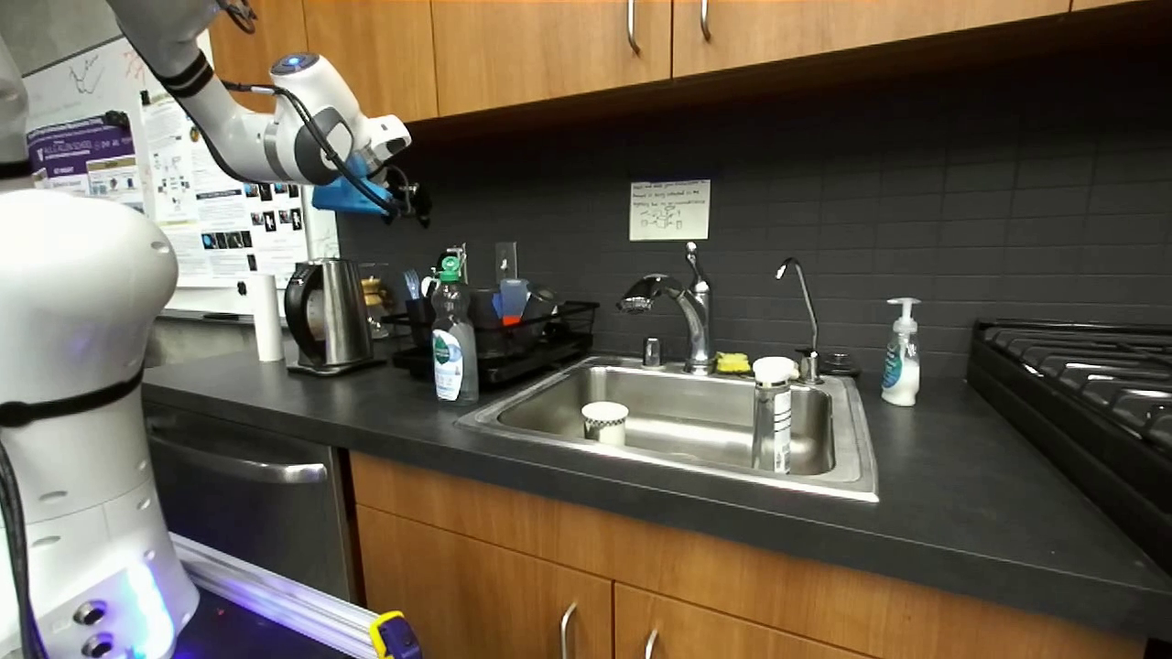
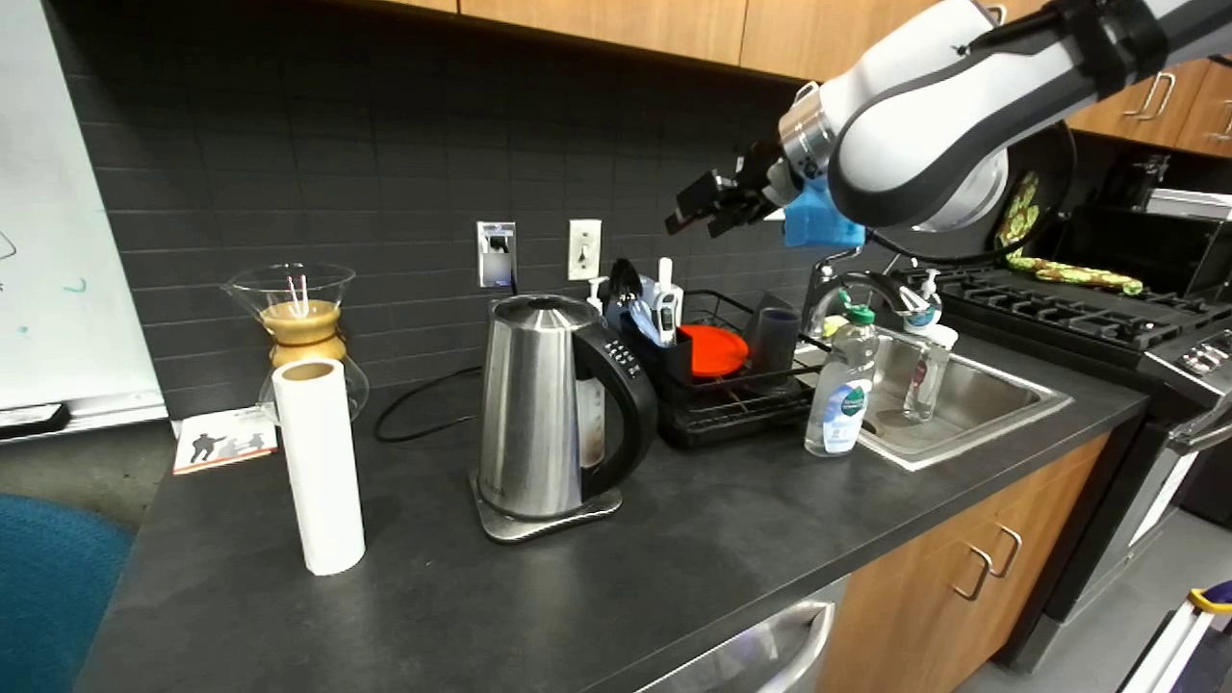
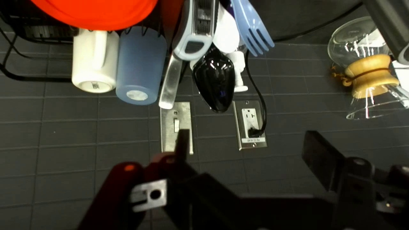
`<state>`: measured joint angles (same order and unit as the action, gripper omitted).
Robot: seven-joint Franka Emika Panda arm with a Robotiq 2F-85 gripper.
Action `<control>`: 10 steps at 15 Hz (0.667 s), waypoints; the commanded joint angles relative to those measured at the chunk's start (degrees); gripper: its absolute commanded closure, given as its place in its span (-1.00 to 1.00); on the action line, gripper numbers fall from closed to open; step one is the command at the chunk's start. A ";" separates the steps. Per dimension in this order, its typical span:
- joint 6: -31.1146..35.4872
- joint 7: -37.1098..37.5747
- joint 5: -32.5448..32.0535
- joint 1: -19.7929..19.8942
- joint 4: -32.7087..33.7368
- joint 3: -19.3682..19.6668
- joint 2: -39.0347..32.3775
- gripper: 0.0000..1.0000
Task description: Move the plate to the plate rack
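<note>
Two fingers (image 3: 321,159) spread wide, the plate (image 2: 714,350) in the plate rack (image 2: 731,423)

My gripper (image 3: 247,155) hangs in the air, its fingertips well apart, with dark wall tiles (image 3: 220,156) showing through the gap. In both exterior views I am higher than the plate rack and well above the counter (image 2: 751,549).

The plate, round and red-orange, sits tilted in the plate rack, its face turned toward the camera in an exterior view, seen between a black utensil holder (image 2: 669,366) and a dark tumbler (image 2: 773,339). In my wrist view it shows at the top edge, partly cut off and apart from my fingers. Just beside it there I see a white mug (image 3: 95,64) and a blue cup (image 3: 140,67), both with their bases showing, then a black spoon (image 3: 214,83) and a pale blue fork (image 3: 252,27). A grey tool (image 3: 199,28) sits among them that I cannot name. One of my fingertips covers part of the light switch (image 3: 176,126); the outlet (image 3: 250,121), a cord plugged into it, shows between the two.

A soap bottle (image 2: 842,390) with a green cap stands upright just beside the plate rack, near the sink (image 1: 851,439). In the sink I see a patterned cup (image 1: 604,426) and a capped bottle (image 1: 774,426). To the left of the plate rack, in an exterior view, are the steel kettle (image 2: 534,414) on its base, a white roll (image 2: 320,462) on end and a glass coffee maker (image 2: 303,327) with a wooden collar.
</note>
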<state>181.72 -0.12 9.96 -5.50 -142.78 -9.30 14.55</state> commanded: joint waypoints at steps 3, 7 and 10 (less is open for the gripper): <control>-15.15 10.59 -6.49 12.09 -3.39 -11.16 7.33 -1.00; -23.88 13.40 -7.43 6.58 -4.50 -9.20 11.25 -1.00; -27.68 16.50 -7.93 4.90 -5.00 -9.32 13.71 -1.00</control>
<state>157.76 12.29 3.95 0.82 -146.39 -19.23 24.64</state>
